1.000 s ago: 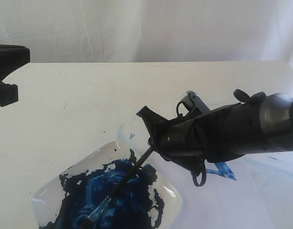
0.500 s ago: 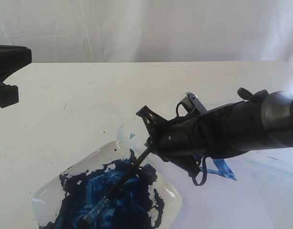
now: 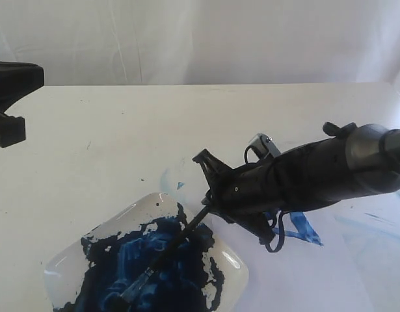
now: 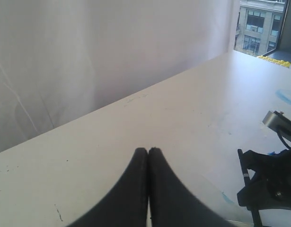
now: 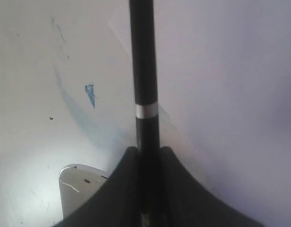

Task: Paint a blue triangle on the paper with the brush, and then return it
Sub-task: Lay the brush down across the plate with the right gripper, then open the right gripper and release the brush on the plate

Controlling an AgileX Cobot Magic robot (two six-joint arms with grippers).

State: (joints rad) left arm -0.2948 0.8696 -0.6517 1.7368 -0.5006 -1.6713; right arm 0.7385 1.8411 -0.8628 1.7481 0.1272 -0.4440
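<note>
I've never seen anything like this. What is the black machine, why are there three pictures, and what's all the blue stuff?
It is a robot with two arms, each ending in a two-fingered gripper. One picture looks at the whole table from outside. The other two come from small cameras on the wrists, looking along the fingers. The right gripper is clamped on a thin black brush, whose tip sits in a dish of blue paint. Beside the dish lies pale paper with blue strokes, partly hidden by the arm. The left gripper is shut, holds nothing and waits off to the left.
</note>
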